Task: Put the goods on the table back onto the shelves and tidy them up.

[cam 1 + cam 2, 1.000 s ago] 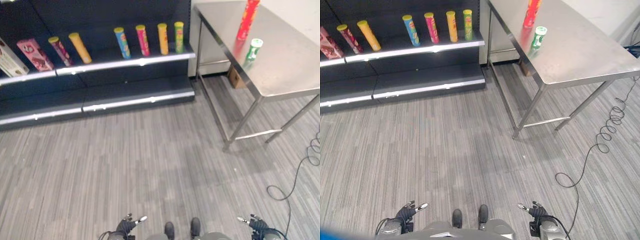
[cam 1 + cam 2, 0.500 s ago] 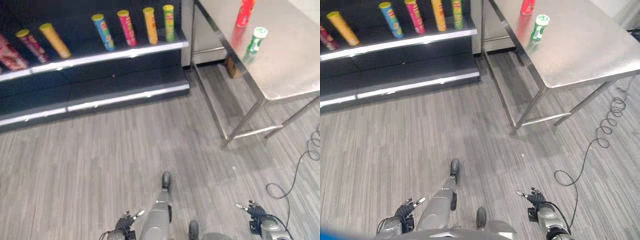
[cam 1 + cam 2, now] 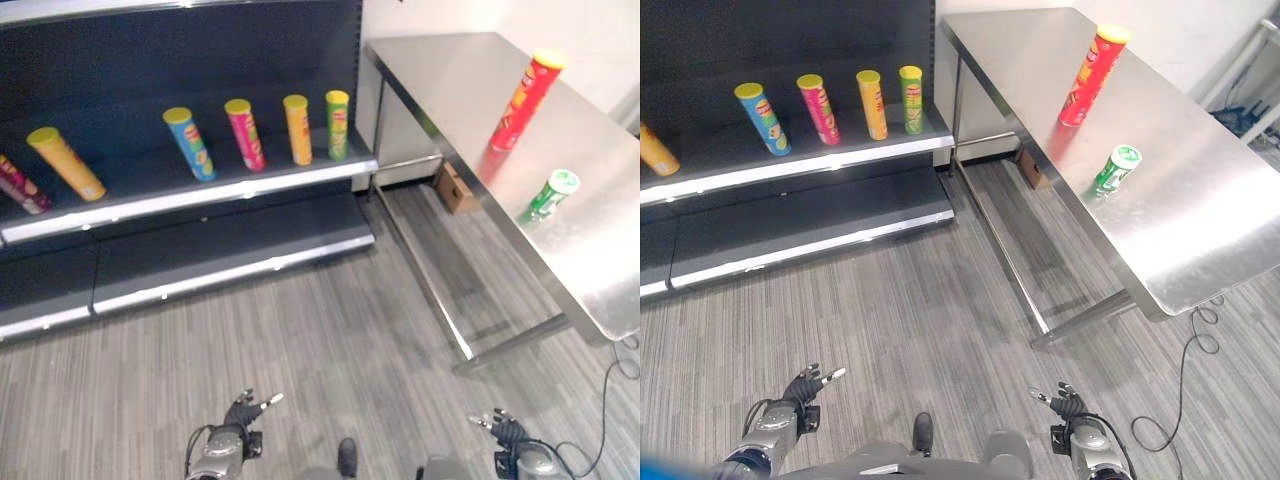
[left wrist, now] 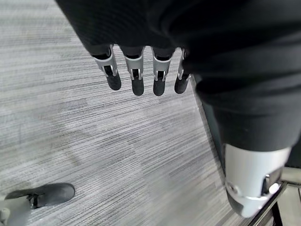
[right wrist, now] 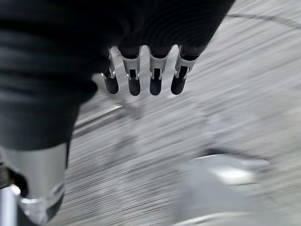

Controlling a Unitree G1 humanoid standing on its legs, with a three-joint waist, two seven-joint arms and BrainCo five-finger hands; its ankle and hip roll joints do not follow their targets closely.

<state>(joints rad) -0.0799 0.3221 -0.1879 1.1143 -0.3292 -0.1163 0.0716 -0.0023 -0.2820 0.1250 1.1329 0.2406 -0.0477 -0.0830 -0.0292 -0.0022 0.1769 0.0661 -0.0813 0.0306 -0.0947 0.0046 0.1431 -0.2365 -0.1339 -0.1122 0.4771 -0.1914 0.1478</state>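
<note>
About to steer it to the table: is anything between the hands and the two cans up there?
Nothing visible. Bare floor lies between the left robot hand, the right robot hand and the table. The red can and green can stand clear of each other.

Bright overhead light, table glare, right wrist blur

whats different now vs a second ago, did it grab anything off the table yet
Nothing was grabbed. The whole robot has stepped forward, so more of the table shows. The red can and green can stand there as before, the shelf cans unmoved. The left hand and right hand stay low, open, empty.
</note>
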